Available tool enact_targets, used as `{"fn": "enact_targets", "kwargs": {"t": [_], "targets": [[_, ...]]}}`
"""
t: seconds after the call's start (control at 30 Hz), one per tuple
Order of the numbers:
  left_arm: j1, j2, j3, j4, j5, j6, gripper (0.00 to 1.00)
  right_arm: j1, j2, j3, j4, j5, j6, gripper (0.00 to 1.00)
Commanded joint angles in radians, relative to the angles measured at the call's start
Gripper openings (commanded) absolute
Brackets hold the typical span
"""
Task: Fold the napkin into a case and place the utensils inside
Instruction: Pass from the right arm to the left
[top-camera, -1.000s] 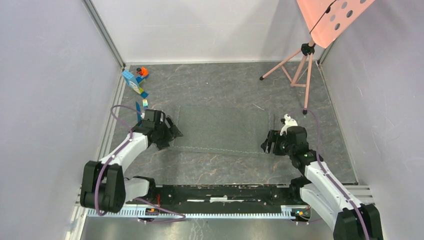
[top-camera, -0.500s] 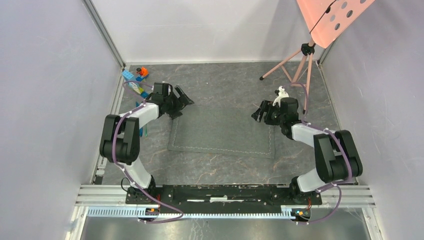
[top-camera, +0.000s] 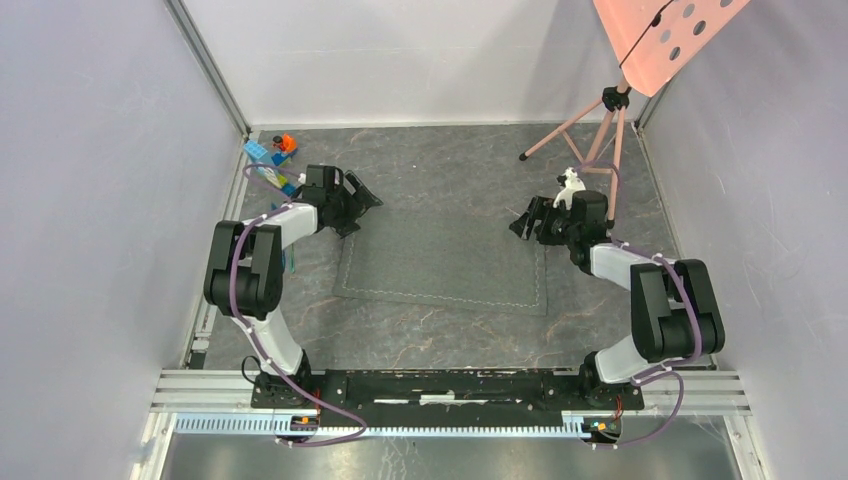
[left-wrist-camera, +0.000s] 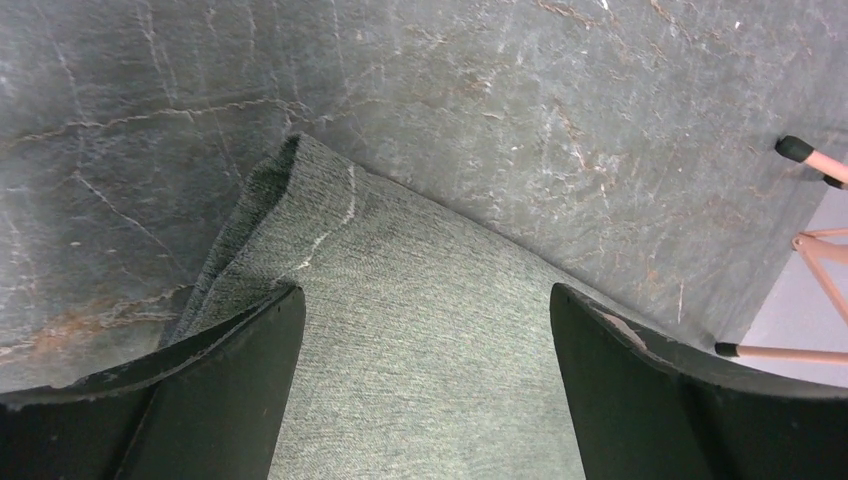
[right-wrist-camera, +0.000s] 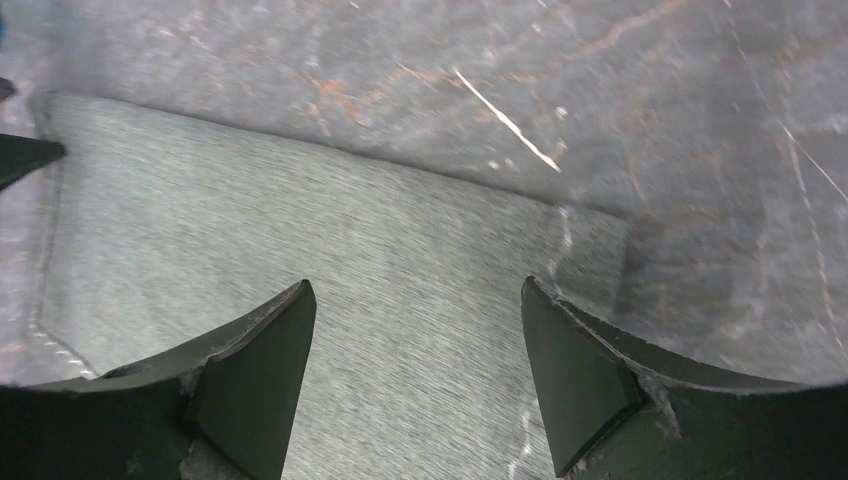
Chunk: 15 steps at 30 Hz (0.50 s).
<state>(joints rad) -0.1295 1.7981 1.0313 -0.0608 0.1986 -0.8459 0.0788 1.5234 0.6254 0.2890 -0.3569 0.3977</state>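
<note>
Hovering at napkin (top-camera: 445, 265) far corners | left hand (top-camera: 368, 200) wide | right hand (top-camera: 520, 222) wide

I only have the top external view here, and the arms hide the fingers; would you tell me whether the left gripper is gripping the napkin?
Observer: No. The left wrist view shows the left gripper open, its fingers apart with only the napkin below the gap, nothing pinched.
Operator: Thank you. Does the cloth lie flat at that corner?
Observer: Not quite. The edge beside the corner is rumpled into a small raised fold.
Operator: And on the right side?
Observer: The right wrist view shows the right gripper open as well, and the cloth beneath it looks flat.
</note>
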Motion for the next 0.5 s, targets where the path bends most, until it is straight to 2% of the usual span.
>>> {"fn": "enact_targets", "kwargs": {"t": [0.0,0.23,0.47], "targets": [[-0.004,-0.046,0.064,-0.004,0.052,-0.007,0.98,0.007,0.028,0.081,0.088,-0.112,0.039,0.81],[0.008,0.106,0.169,-0.039,0.004,0.005,0.98,-0.019,0.151,0.111,0.111,-0.084,0.035,0.81],[0.020,0.169,0.149,-0.070,-0.115,0.019,0.99,-0.071,0.229,0.086,0.092,-0.013,-0.025,0.81]]}}
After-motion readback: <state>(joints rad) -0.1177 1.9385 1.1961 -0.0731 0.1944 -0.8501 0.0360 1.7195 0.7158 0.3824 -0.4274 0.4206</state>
